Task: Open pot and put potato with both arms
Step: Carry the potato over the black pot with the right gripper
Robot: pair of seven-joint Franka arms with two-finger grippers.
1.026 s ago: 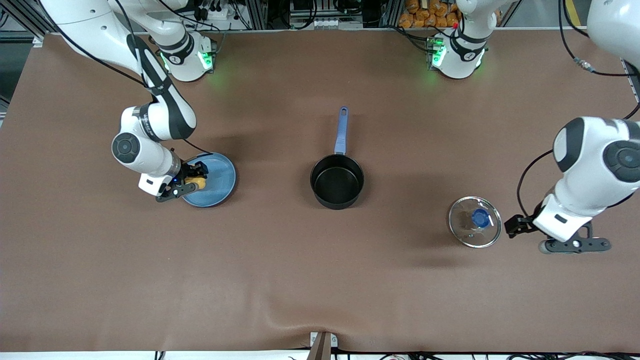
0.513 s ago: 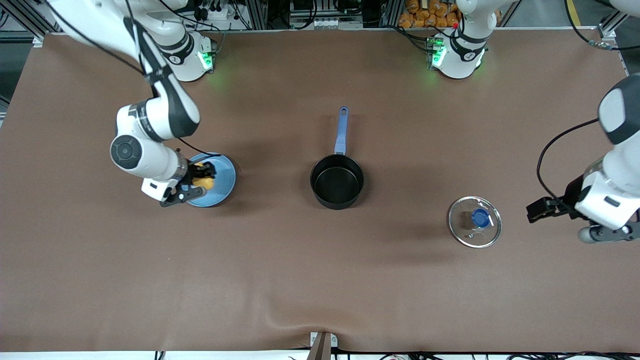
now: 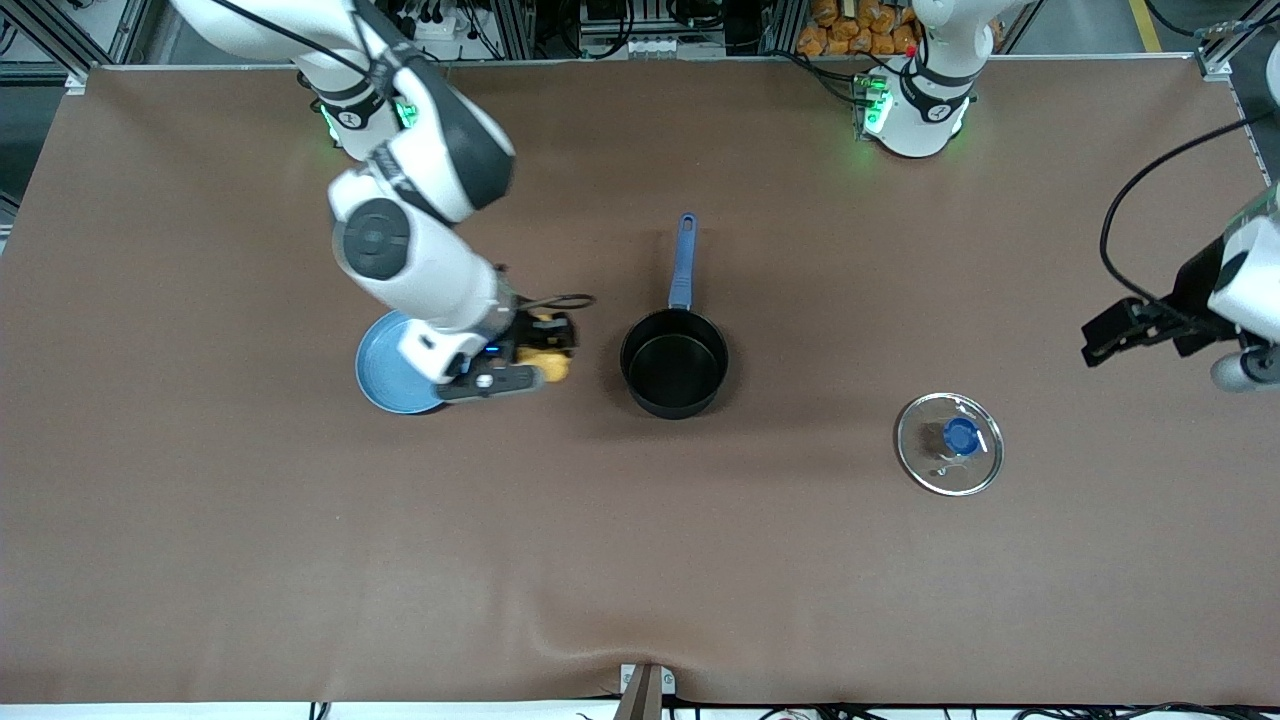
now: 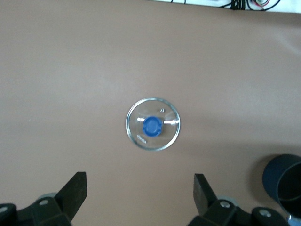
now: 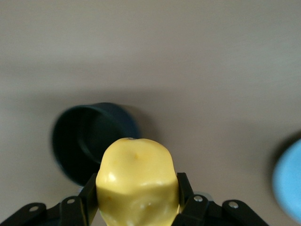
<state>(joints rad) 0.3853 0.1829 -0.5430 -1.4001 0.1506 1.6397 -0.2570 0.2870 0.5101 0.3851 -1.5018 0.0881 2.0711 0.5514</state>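
Front view: right gripper (image 3: 540, 352) aloft with potato (image 3: 548, 362) clamped between fingers, over bare table between plate (image 3: 385, 365) and pot (image 3: 674, 362). Pot uncovered, mouth clear, blue handle pointing toward the bases. Lid (image 3: 949, 443) flat on the table toward the left arm's end, well apart from the pot. Left gripper (image 3: 1125, 330) raised near that end, still rising and drawing away.

Left wrist view: left gripper (image 4: 140, 190) spread wide, nothing between fingers (image 4: 75, 190); lid (image 4: 153, 124) well out ahead of the tips; pot rim (image 4: 281, 181) at the edge.

Right wrist view: fingers (image 5: 89, 195) closed on both flanks of potato (image 5: 137, 181); pot (image 5: 89, 139) just ahead of the tips, plate (image 5: 289, 181) off to one side.

Handling, judged: potato light, firm, lumpy, smooth-skinned; grip across the middle sound. No legible writing or brand seen.
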